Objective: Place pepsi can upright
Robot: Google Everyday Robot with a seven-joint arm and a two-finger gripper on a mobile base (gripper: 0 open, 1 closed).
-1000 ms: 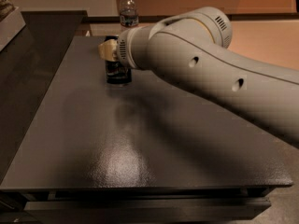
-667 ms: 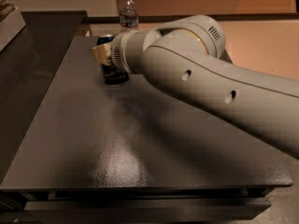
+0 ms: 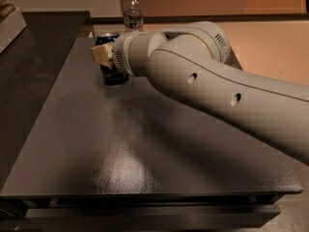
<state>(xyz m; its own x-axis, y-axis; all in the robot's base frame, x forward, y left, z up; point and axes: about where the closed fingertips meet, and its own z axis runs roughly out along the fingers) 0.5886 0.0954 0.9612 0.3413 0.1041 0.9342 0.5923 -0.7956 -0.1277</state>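
1. Table (image 3: 145, 158): dark grey, shiny top that fills most of the view. Everything of interest sits at its far-left end.
2. Arm (image 3: 217, 91): white. It enters from the right edge and reaches across the table toward the far-left corner, and its wrist blocks the view of the middle of the can.
3. Water bottle (image 3: 132, 11): clear plastic, upright, beyond the table's far edge. It is behind the arm and apart from the can, so it plays no part here.
4. Gripper (image 3: 106, 57): at the arm's tip, low over the far-left part of the table and level with the can's mid-height. It meets the can from the right, side-on. It is clamped on the can.
5. Pepsi can (image 3: 115, 76): dark blue, at the far-left of the table and right at the gripper.
   - The silver top rim shows above the gripper and the base shows below it.
   - The long axis reads as vertical or close to it.
   - The base is held above the tabletop.
6. Judgement: the can appears upright already. The next move depends on the vertical axis staying crosswise to the gripper's sideways approach. Once the base is on the table, a release and a retreat to the right, straight back along the arm, should avoid tipping it.
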